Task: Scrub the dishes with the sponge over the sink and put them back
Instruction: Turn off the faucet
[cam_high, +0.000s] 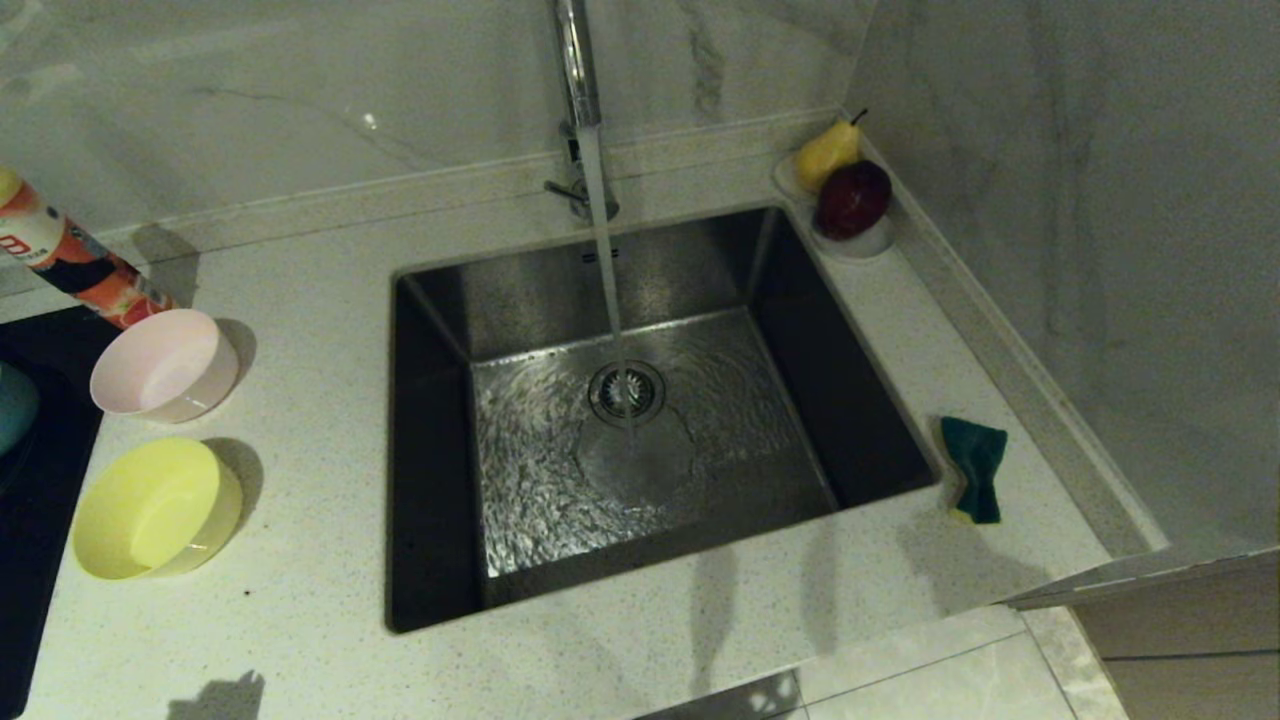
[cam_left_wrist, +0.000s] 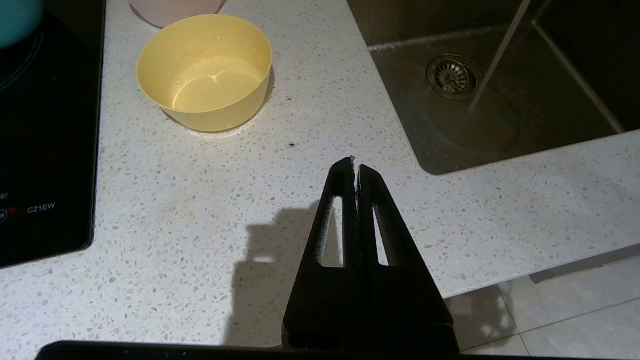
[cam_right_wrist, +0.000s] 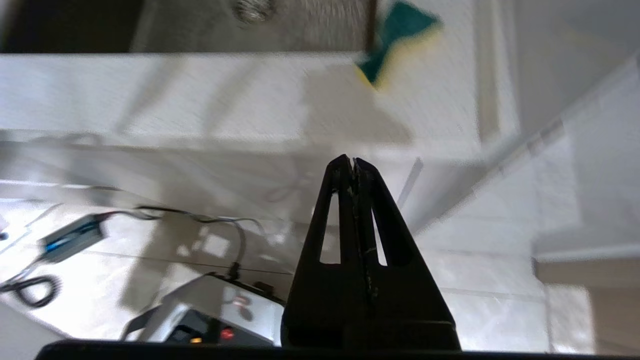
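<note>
A pale pink bowl (cam_high: 165, 365) and a yellow bowl (cam_high: 155, 508) sit on the counter left of the steel sink (cam_high: 430, 450); a blue bowl (cam_high: 15, 405) shows only as a sliver at the far left edge. Water runs from the tap (cam_high: 578, 90) onto the sink's drain (cam_high: 627, 392). The green-and-yellow sponge (cam_high: 972, 468) lies bent on the counter right of the sink. My left gripper (cam_left_wrist: 355, 163) is shut and empty above the counter's front edge, near the yellow bowl (cam_left_wrist: 205, 70). My right gripper (cam_right_wrist: 352, 161) is shut and empty, out past the counter's front edge, with the sponge (cam_right_wrist: 395, 42) beyond it.
A small white dish (cam_high: 850, 240) with a pear and a red apple stands in the back right corner. A slanted bottle (cam_high: 70, 255) and a black cooktop (cam_high: 40, 480) lie at the far left. Walls close off the back and right.
</note>
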